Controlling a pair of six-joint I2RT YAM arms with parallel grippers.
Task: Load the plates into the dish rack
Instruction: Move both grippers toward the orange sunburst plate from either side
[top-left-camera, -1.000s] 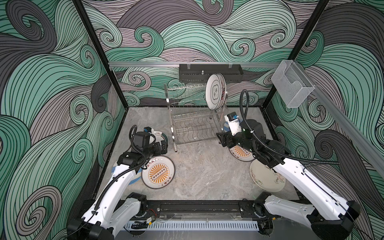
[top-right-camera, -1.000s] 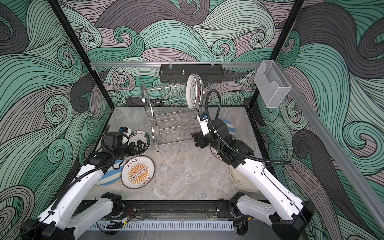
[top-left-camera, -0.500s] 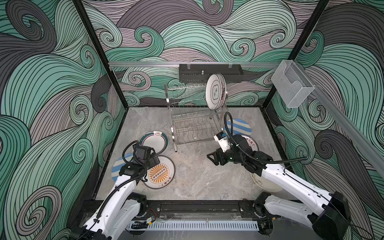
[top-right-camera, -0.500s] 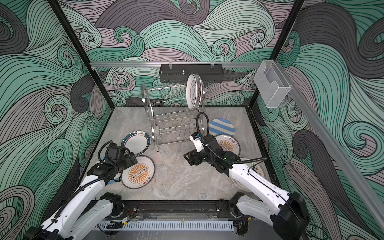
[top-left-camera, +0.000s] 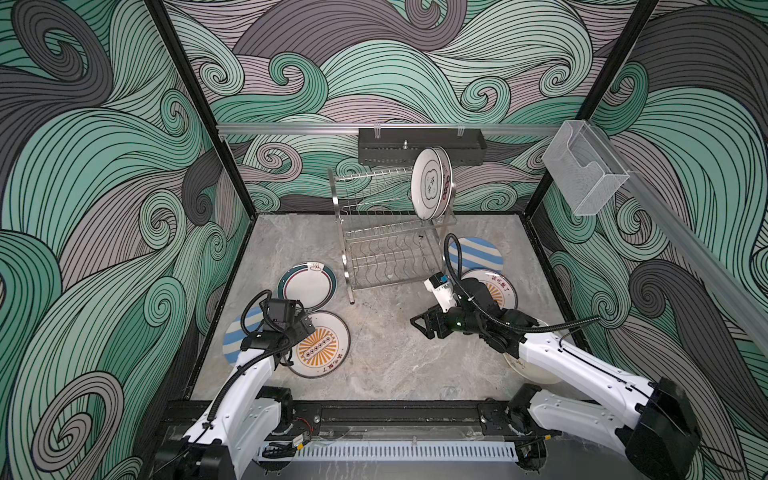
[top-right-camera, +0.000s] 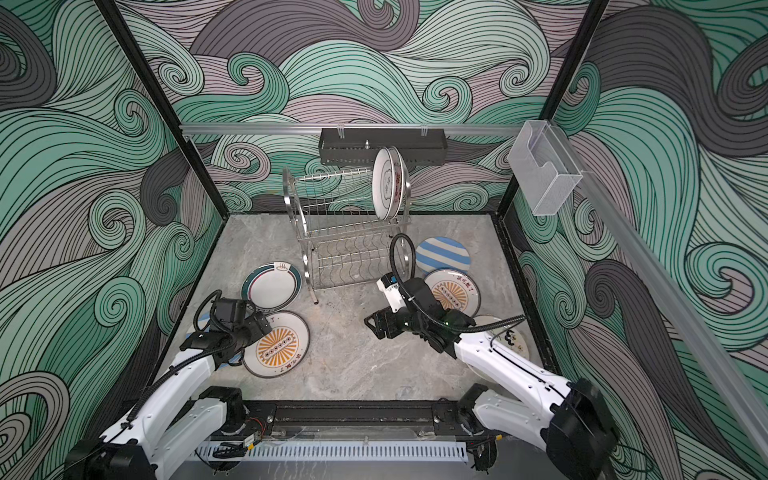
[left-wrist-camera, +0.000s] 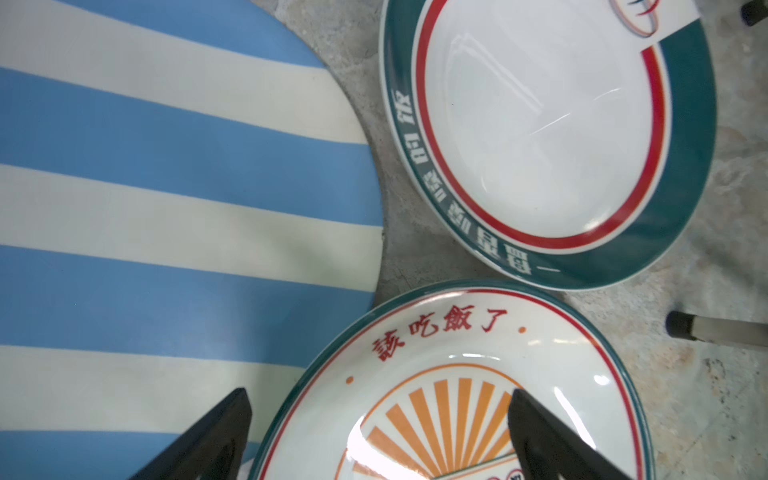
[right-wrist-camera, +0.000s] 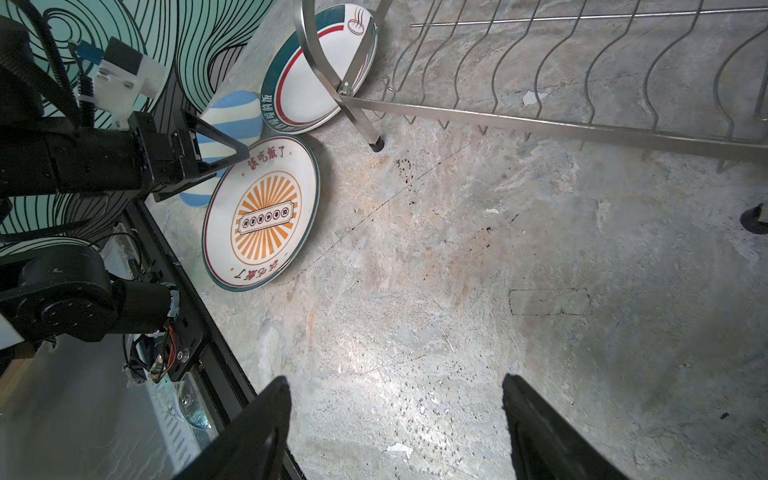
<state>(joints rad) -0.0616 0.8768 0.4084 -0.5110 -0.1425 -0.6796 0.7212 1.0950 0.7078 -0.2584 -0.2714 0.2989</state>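
Both arms have drawn back toward the front; right end effector (top-left-camera: 419, 327) hangs over bare desk (top-left-camera: 386, 361), jaws wide apart, holding nothing; left end effector (left-wrist-camera: 378, 392) gapes, empty, above the rim of the flat sunburst plate (top-left-camera: 322, 347); two racked plates (top-left-camera: 430, 183) stand on edge at the right end of the dish rack (top-left-camera: 386, 249) upper tier, faces leftward; the rack's long axis runs left to right.
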